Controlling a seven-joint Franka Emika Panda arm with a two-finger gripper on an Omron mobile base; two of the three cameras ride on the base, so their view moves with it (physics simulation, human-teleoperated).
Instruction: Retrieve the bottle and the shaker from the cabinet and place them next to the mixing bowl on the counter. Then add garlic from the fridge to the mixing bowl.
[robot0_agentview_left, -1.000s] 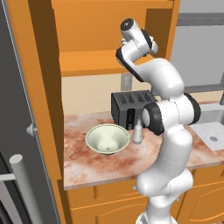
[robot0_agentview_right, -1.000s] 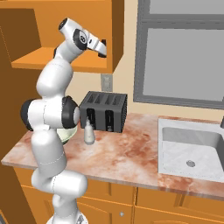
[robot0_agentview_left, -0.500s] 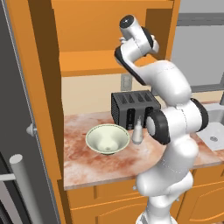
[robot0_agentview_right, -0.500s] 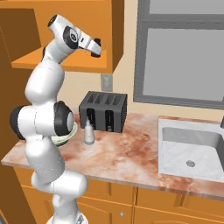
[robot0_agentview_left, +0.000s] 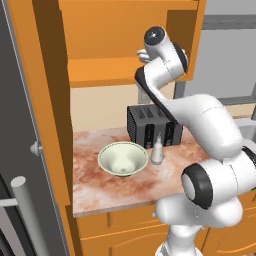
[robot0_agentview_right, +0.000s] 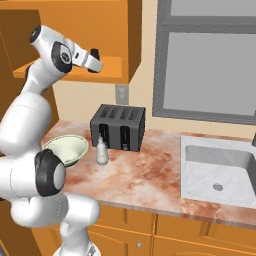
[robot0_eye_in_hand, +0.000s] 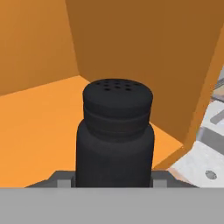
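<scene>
In the hand view my gripper (robot0_eye_in_hand: 114, 180) is shut on the black shaker (robot0_eye_in_hand: 116, 131), which has a perforated cap and stands upright over the orange cabinet shelf (robot0_eye_in_hand: 35, 131). In the right base view the gripper (robot0_agentview_right: 94, 61) is at the shelf's front edge, high above the counter. The pale bottle (robot0_agentview_left: 157, 150) (robot0_agentview_right: 102, 151) stands on the counter just right of the cream mixing bowl (robot0_agentview_left: 123, 159) (robot0_agentview_right: 67, 148). The garlic is out of view.
A black toaster (robot0_agentview_left: 150, 125) (robot0_agentview_right: 118, 126) stands behind the bottle against the wall. The sink (robot0_agentview_right: 220, 170) is sunk into the counter at the right. The grey fridge door with its bar handle (robot0_agentview_left: 22, 210) rises at the far left. A window (robot0_agentview_right: 210, 65) is above the sink.
The hand, still holding the shaker, has moved left along the shelf front in the right base view, and the arm's lower joints have swung with it. Bowl, bottle and toaster stay put.
</scene>
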